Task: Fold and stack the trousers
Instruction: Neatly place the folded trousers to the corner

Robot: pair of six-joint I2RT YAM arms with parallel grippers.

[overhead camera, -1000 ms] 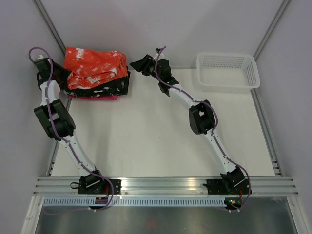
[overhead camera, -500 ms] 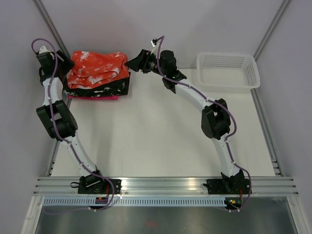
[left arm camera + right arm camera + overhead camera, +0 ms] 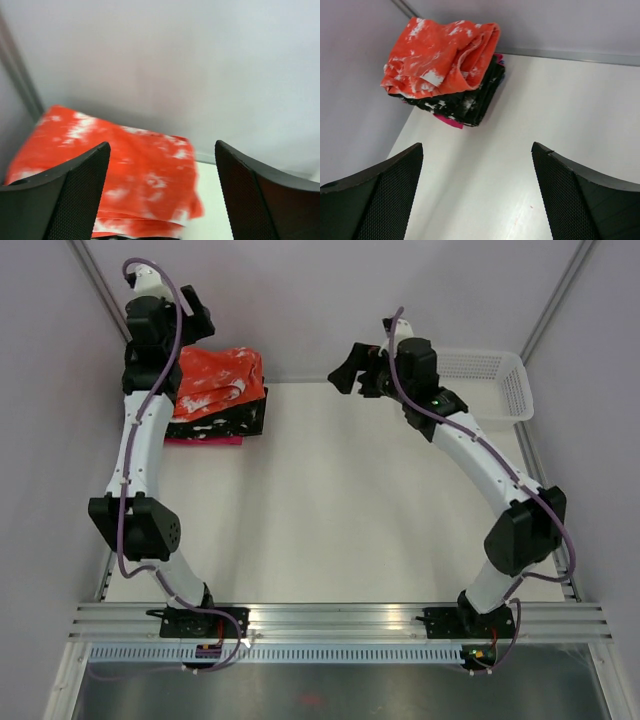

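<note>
The folded orange-red trousers [image 3: 222, 380] with white splotches lie on top of a stack at the table's far left corner. My left gripper [image 3: 200, 325] hangs open above and behind them, apart from the cloth. In the left wrist view the trousers [image 3: 125, 175] fill the space below the open left gripper [image 3: 161, 145], with nothing between its fingers. My right gripper [image 3: 342, 368] stands open to the right of the stack, well off it. The right wrist view shows the trousers [image 3: 440, 55] far ahead of the empty right gripper [image 3: 477, 145].
Under the trousers lie black folded garments [image 3: 228, 420] with white specks and a pink cloth [image 3: 205, 440] at the bottom. A white mesh basket [image 3: 485, 385] stands at the far right. Grey walls close in behind and beside the stack.
Both grippers have opened and let go of the trousers. The left arm has risen above the stack. The right arm has swung up and to the right, away from it.
</note>
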